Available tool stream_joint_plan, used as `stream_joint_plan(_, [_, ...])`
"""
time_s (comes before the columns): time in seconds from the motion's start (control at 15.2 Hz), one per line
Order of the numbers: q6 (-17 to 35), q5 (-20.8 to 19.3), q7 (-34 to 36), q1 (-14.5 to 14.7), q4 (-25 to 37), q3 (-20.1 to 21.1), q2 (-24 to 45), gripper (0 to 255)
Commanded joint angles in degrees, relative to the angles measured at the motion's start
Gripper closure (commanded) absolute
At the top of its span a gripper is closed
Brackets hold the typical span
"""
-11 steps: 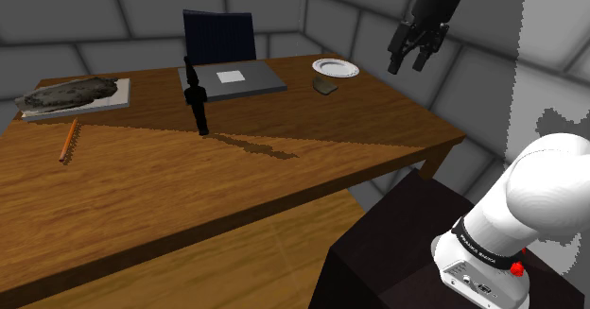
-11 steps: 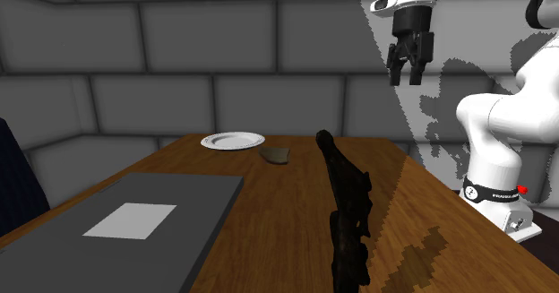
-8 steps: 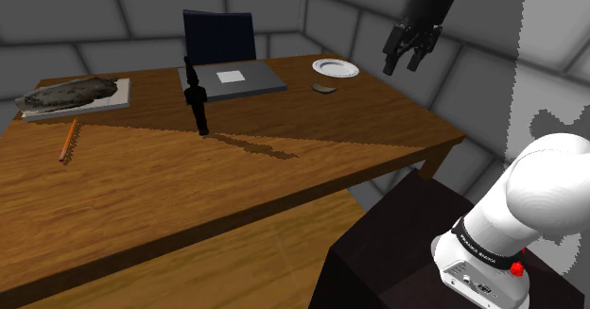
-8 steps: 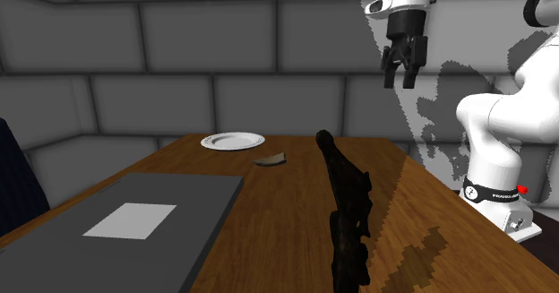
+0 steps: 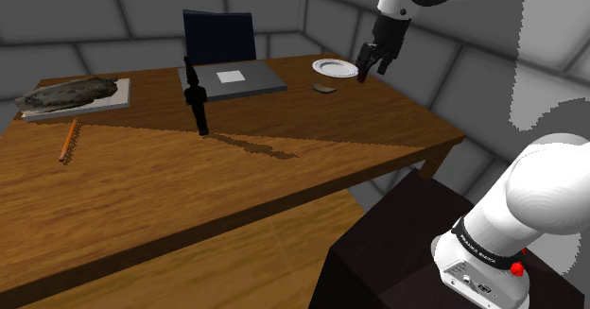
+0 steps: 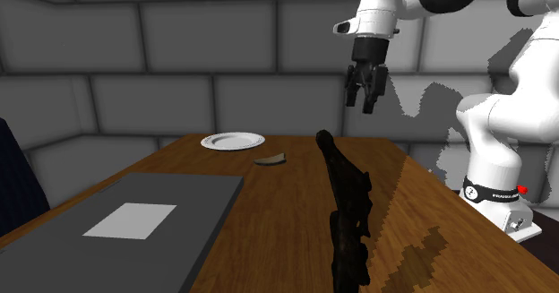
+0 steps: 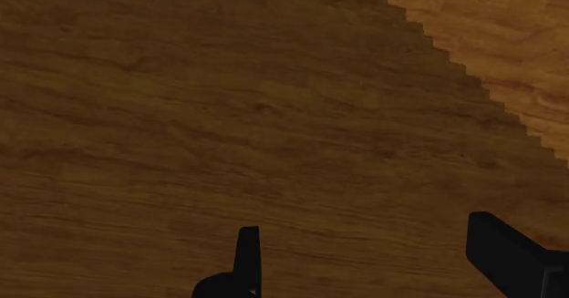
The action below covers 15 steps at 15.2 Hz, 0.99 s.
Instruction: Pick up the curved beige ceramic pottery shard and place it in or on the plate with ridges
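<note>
Arm has swung in from high up off the table's corner. The all-black two-finger gripper [image 5: 372,69] is now lower and hangs over the brown wooden table [image 5: 284,128], near the corner at the shoulder view's upper right. Fingers are spread with nothing between them, and the wrist view has bare wood grain under the gripper [image 7: 374,260], mostly in shadow

The small curved dull-beige shard [image 5: 324,89] changed too: it stood taller 0.7 s ago and now lies low and flat, same spot. My read is approach phase, no grasp yet. The target looks settled but gives a thinner profile to pinch

The shard sits near that same corner, just beside the white round plate [image 5: 336,67] but not touching it, on the side away from the table's far edge. It is below the gripper and toward the shoulder view's left. In the second exterior view the gripper [image 6: 360,101] is well above the shard [image 6: 270,160] and to that view's right, with the plate [image 6: 233,141] beyond. Next move probably needs a shift over the shard, then a descent
</note>
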Motion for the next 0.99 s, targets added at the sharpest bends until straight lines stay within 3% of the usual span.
stream_joint_plan(0.0, [4.5,-1.5,-1.3,-0.1,0.6,-0.1,3.8,0])
stream_joint_plan(0.46, [16.5,-6.8,-4.5,-0.6,6.1,0.0,17.6,0])
stream_joint_plan(0.92, [25.2,-13.1,-6.0,-1.1,15.5,0.1,31.8,0])
